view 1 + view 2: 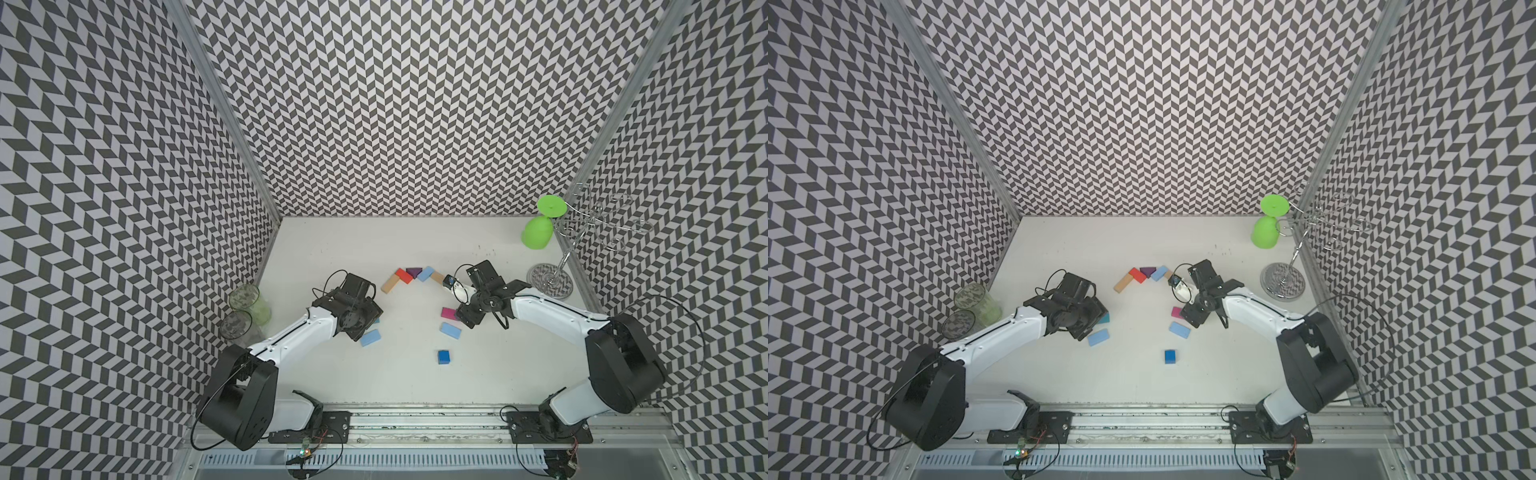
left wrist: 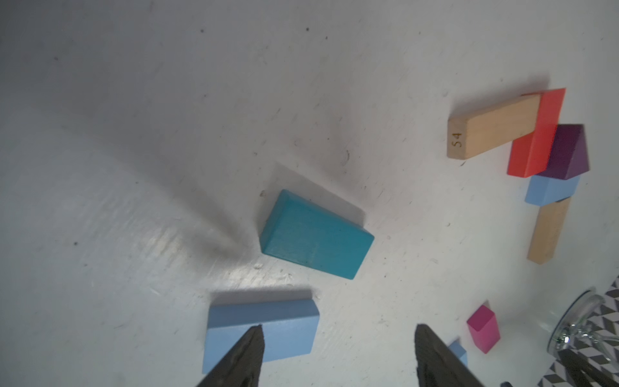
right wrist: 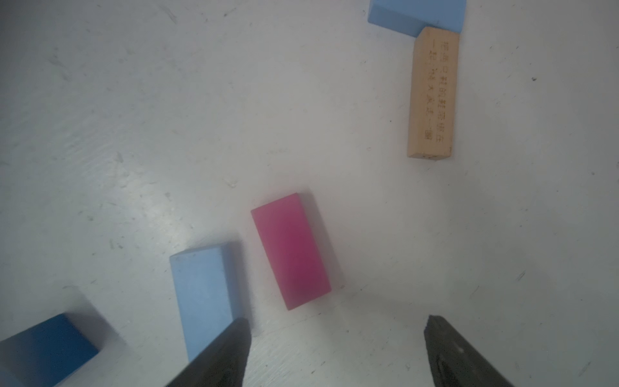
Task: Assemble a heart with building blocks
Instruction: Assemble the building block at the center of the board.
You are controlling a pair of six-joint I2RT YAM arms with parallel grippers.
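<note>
Left tool (image 2: 338, 326), spread wide, faces a smooth matte teal rectangular block (image 2: 316, 234).

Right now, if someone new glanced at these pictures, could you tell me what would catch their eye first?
Probably the black-and-white chevron walls all around the white table. Next, the half-built arc of coloured blocks at the table's middle, and the bright green goblet hanging upside down on the wire rack in the far right corner.

Chevron-patterned walls (image 1: 415, 104) on three sides; white tabletop (image 1: 374, 241) (scuffed, speckled); aluminium rail (image 1: 415, 419) at front.
</note>
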